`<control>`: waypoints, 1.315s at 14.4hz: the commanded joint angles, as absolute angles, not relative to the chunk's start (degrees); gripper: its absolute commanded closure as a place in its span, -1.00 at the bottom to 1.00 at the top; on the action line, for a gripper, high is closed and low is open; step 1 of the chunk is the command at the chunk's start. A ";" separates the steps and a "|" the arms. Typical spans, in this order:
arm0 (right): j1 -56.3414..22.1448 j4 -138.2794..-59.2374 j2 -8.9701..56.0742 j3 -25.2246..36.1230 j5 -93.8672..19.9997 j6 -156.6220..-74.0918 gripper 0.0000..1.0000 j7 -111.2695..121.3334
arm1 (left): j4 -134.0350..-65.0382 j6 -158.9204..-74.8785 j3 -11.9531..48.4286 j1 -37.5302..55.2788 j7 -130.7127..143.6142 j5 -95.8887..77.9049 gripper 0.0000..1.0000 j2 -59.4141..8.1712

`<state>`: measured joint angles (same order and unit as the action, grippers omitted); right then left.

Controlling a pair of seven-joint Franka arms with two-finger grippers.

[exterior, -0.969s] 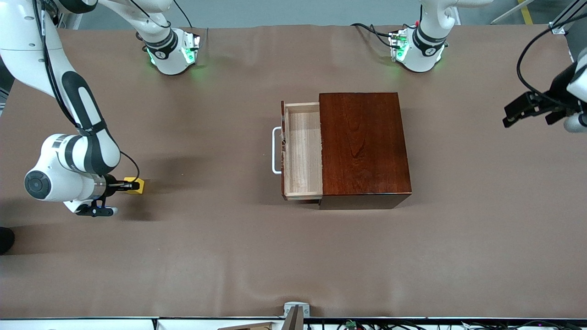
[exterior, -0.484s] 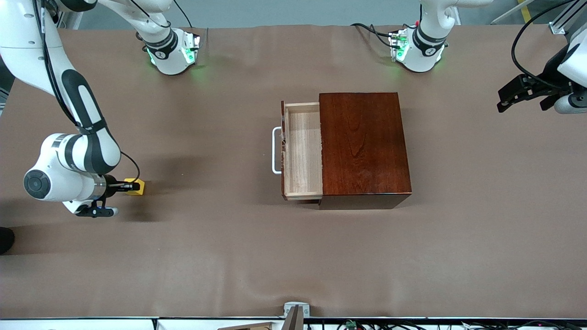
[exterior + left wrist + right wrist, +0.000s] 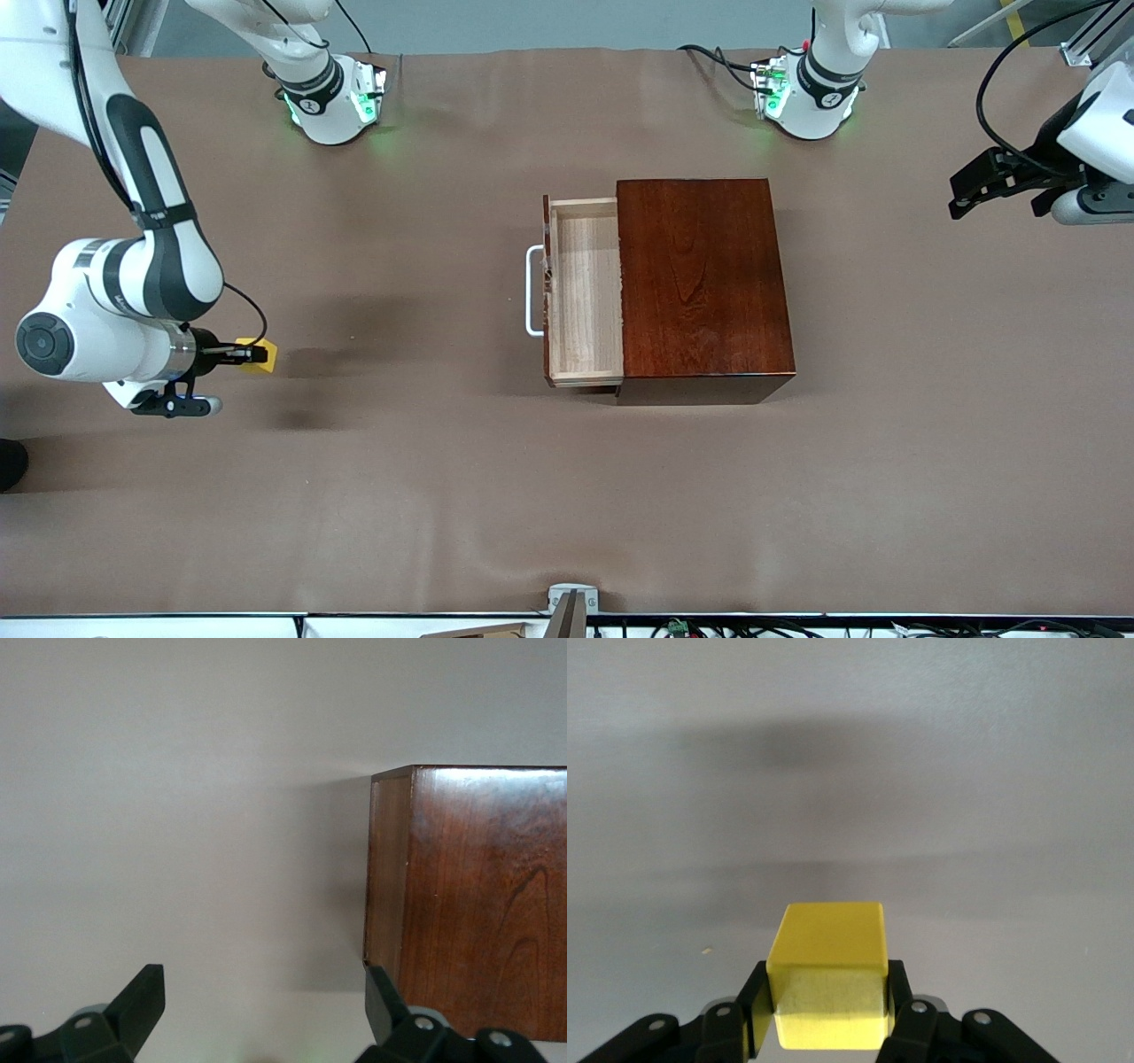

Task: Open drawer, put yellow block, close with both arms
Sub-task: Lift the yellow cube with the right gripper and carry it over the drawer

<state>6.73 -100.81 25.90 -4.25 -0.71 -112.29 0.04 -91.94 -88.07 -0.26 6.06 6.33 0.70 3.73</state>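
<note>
Yellow block [image 3: 262,354] clamped between fingers [image 3: 756,1005] of right gripper [image 3: 252,354], seen from the right wrist view with one finger pressed against each side face. Raised off table [image 3: 425,496] at the right arm's end, shadow thrown on the brown cover beneath. Right arm bent low with its big white joint just beside the block. Drawer [image 3: 585,292] pulled partway out of dark reddish-brown box [image 3: 704,279] near the middle of the table, pale wood lining bare, white bar handle [image 3: 532,291] facing the right arm's end. Block well apart from drawer. Left gripper [image 3: 961,199] up in the air over the left arm's end of the table, well apart from the box, fingers [image 3: 142,1001] spread wide with nothing between them. From the left wrist view, one corner and a glossy side of the box [image 3: 478,904] in sight past the open fingers, plain table cover around it. Green-lit white bases of both arms along the table edge farthest from the front camera.
</note>
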 commanded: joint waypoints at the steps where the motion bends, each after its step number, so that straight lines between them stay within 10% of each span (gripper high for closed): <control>1: 4.75 -100.20 22.69 -4.13 -1.93 -108.81 0.97 -4.12 | -89.66 -88.15 0.88 6.33 7.29 1.67 -1.00 2.21; 19: -13.43 -88.08 10.90 -4.31 -4.74 -84.30 1.00 -43.65 | -88.94 -91.93 2.20 5.19 8.00 1.58 -1.00 -1.05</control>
<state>-11.03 -90.88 11.07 -4.72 -3.36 -87.06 -38.06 -89.63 -91.63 1.90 5.71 7.07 0.70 -0.31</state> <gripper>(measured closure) 0.454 0.000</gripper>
